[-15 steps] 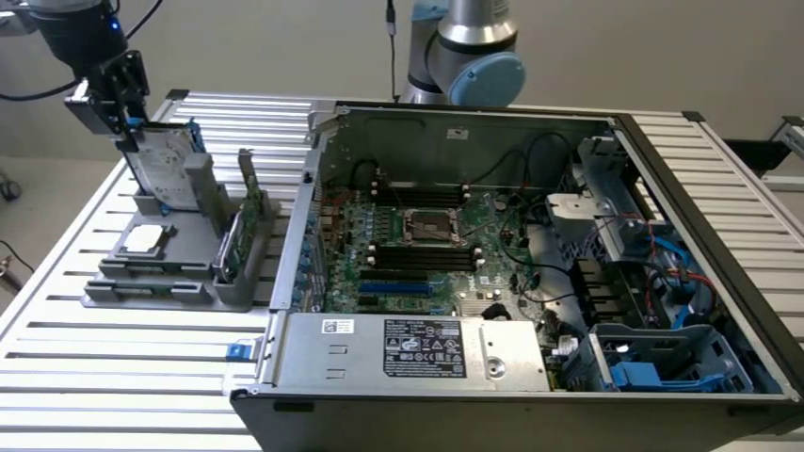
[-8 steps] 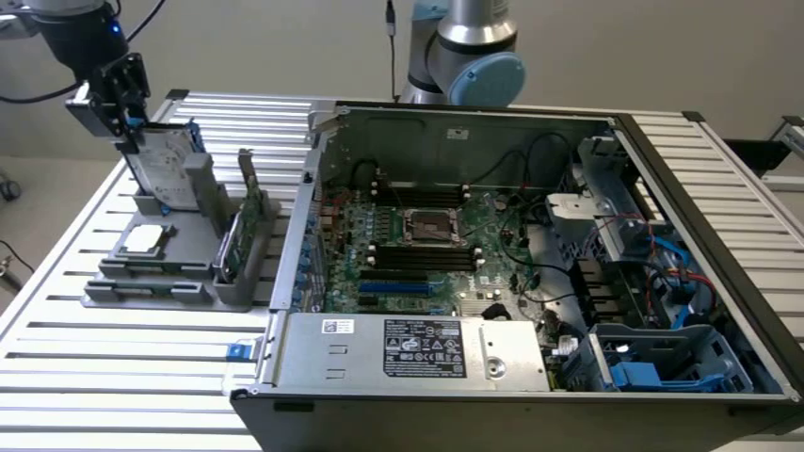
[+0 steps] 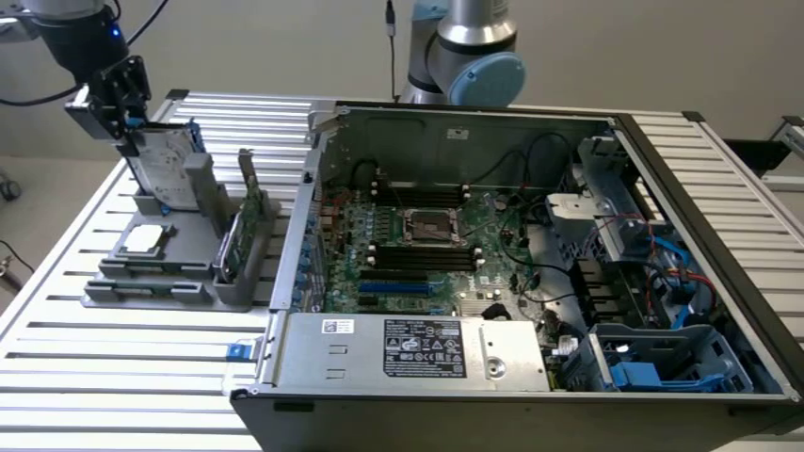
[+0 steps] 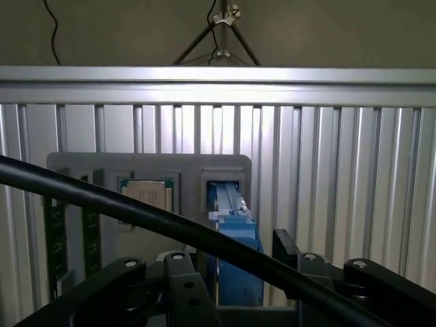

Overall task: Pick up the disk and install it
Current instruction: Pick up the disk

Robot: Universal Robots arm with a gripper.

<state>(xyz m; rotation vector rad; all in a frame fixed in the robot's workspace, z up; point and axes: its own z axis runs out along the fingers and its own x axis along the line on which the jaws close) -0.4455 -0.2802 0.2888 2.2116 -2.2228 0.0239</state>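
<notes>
We see a slatted metal desk (image 3: 113, 377); an open computer case (image 3: 477, 132) lies on it toward the exterior view's right, its motherboard (image 3: 415, 245) exposed. Toward the exterior view's left sits a grey holder (image 3: 151, 273) with several slots. The disk (image 3: 166, 169) stands upright on edge in the holder's rear slot (silver-grey, with a blue frame). A small square chip (image 3: 143, 239) lies flat in front of it, and a thin green card (image 3: 251, 212) stands on edge in a slot nearer the case. The robot arm's black claw (image 3: 126, 118) is at the disk's upper end, released, its jaws spread wide. In the wrist view we look down along the disk's blue edge (image 4: 237, 238), which lies between the two fingers (image 4: 182, 283), one on each side; a black cable (image 4: 136, 214) crosses in front.
</notes>
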